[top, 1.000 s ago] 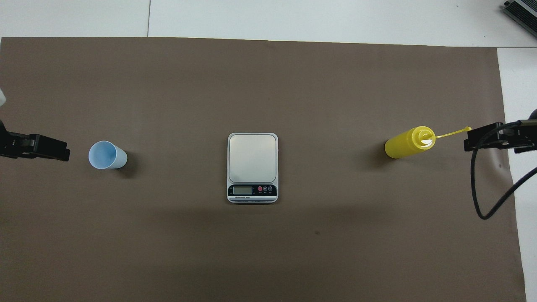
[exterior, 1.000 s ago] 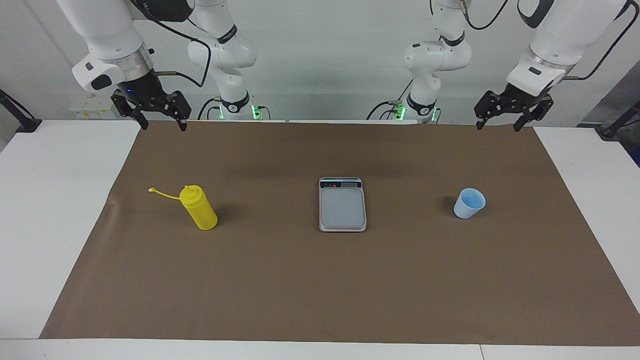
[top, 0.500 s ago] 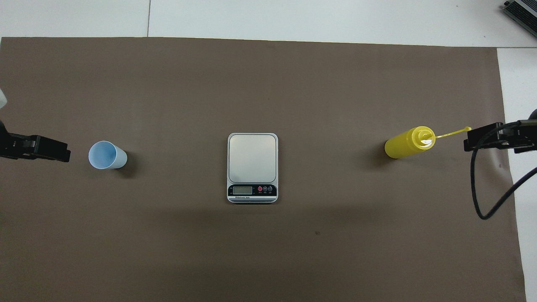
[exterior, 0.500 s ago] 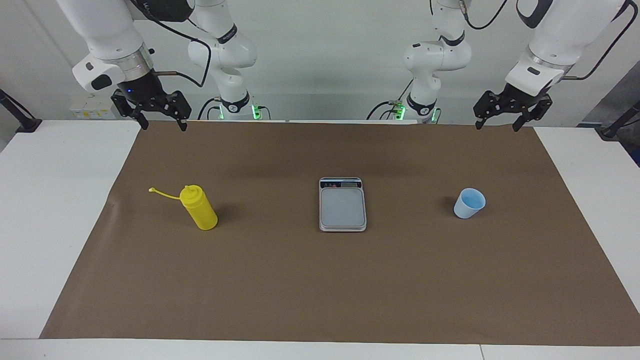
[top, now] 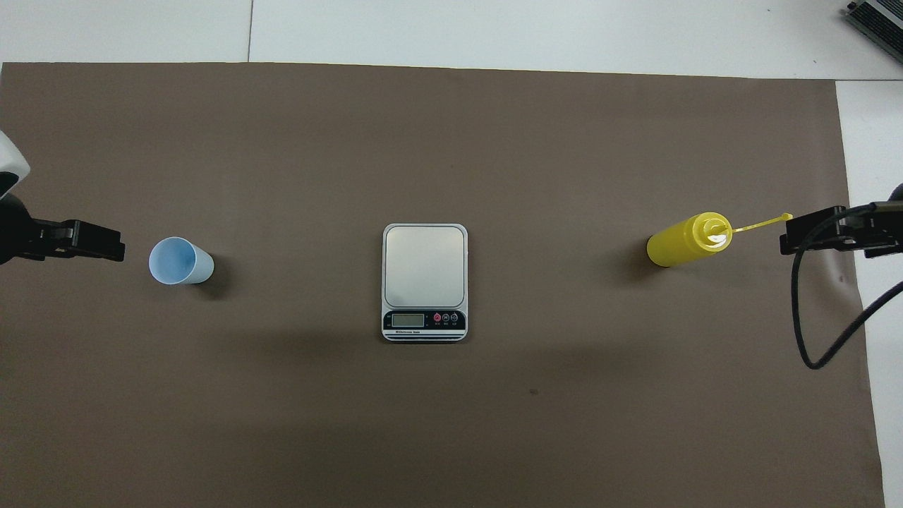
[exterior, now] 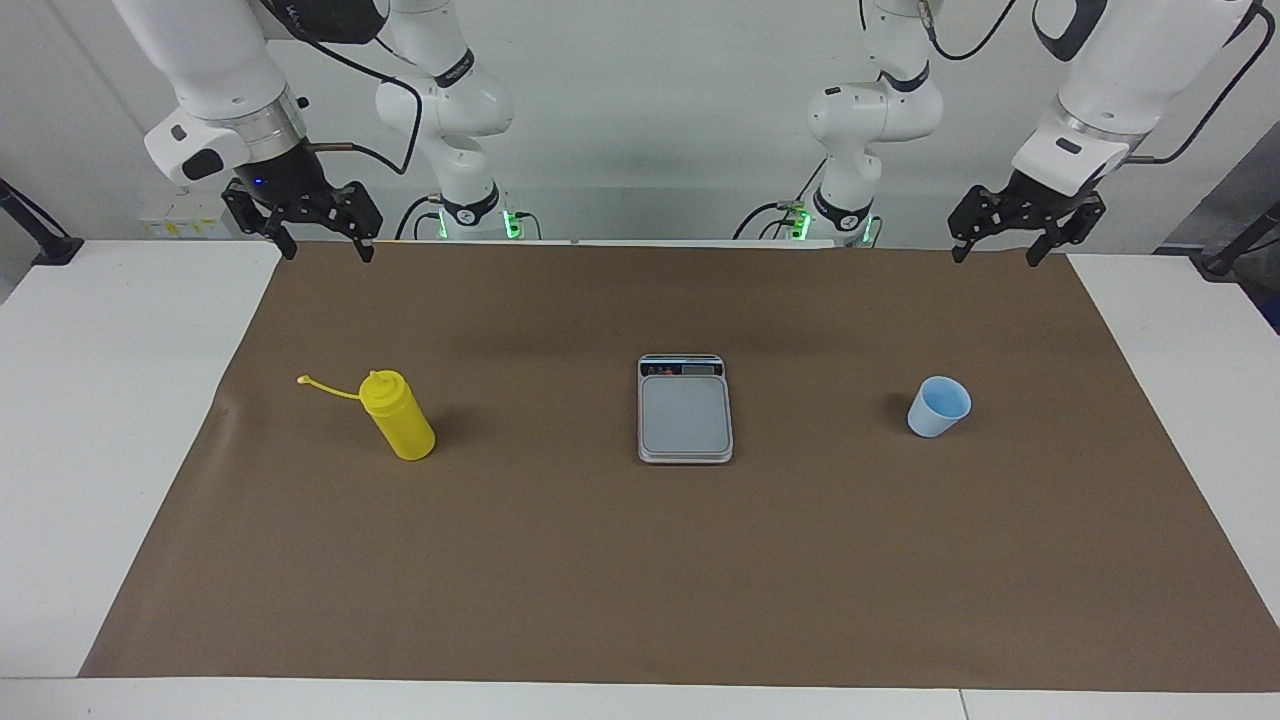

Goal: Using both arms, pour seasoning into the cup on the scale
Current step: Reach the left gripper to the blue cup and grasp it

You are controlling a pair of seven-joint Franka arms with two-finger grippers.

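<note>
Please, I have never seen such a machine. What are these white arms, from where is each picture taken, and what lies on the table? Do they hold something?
These are two white jointed robot arms, each ending in a black two-finger tool. One picture faces the robots from across the table; the other looks down from above their end.

On the brown mat stand a bright yellow plastic squeeze bottle, a flat silver-grey digital scale and a small light blue plastic cup, apart from each other.

Nothing is held. The left tool and right tool hang open above the mat's edge nearest the robots.

seasoning [exterior: 399,417]: glossy yellow plastic | cup [exterior: 938,407]: smooth plastic | scale [exterior: 684,409]: brushed-metal look | mat [exterior: 640,560]: matt brown paper
</note>
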